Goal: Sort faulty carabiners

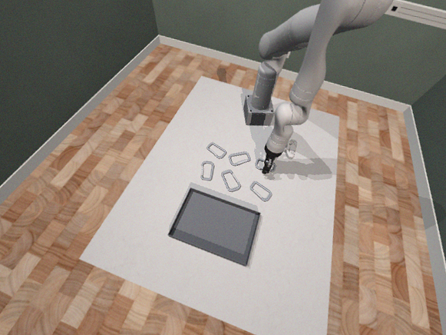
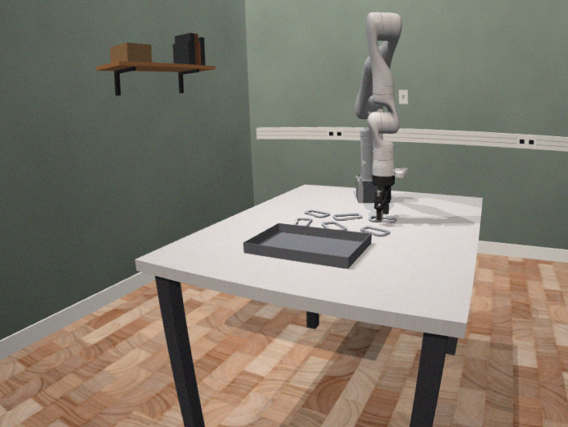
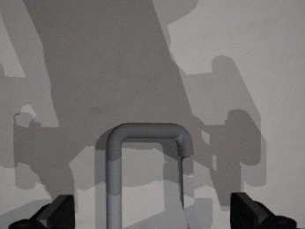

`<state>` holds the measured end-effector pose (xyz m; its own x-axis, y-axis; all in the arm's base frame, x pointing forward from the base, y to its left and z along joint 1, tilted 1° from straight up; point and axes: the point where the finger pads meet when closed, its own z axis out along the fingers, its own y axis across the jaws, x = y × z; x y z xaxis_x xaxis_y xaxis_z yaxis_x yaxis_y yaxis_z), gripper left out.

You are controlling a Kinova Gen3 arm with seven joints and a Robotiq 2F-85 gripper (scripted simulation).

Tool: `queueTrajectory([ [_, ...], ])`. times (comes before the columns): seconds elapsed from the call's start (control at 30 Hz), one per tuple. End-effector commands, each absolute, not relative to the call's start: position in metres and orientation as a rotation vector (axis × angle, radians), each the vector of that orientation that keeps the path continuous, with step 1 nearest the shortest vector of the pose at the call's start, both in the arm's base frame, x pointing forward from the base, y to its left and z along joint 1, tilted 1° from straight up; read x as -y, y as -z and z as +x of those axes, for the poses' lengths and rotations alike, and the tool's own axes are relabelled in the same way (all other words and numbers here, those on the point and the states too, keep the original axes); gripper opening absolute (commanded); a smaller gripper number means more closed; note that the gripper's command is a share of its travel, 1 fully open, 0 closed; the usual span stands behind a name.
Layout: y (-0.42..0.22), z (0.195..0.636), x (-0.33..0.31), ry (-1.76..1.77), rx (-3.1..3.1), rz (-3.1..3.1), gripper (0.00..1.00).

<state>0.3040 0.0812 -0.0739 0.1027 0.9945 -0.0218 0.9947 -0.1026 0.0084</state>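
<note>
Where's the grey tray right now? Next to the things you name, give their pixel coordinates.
In the top view, the grey tray (image 1: 210,250) (image 2: 298,254) lies on the white table (image 1: 283,287) (image 2: 399,280), just below the group of metal clips, on the side away from the arm's base (image 1: 247,110) (image 2: 360,185).

I record the table top (image 1: 288,257) (image 2: 390,280) as plain off-white and its legs (image 2: 179,348) as near-black. I note the tray (image 1: 215,222) (image 2: 307,250) in dark grey, its floor a bluish grey. The carabiner (image 1: 260,163) (image 2: 389,219) (image 3: 114,185) shows uniform grey. My arm (image 1: 312,65) (image 2: 382,82) reads pale grey, the gripper (image 1: 266,171) (image 2: 382,217) (image 3: 152,211) black. I log the floor (image 1: 51,243) (image 2: 275,367) as patchwork wood blocks, tan to reddish-brown; walls (image 1: 236,20) (image 2: 312,64), muted green.
</note>
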Motion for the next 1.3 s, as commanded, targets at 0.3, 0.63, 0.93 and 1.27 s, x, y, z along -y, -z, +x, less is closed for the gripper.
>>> queueTrajectory([
  [0.3, 0.074, 0.304, -0.081, 0.015, -2.09, 2.317, 1.0],
  [0.63, -0.008, 0.305, -0.086, 0.018, -2.085, 2.324, 1.0],
  [0.93, -0.008, 0.305, -0.086, 0.018, -2.085, 2.324, 1.0],
  [1.27, -0.003, 0.301, -0.084, 0.034, -2.098, 2.32, 1.0],
])
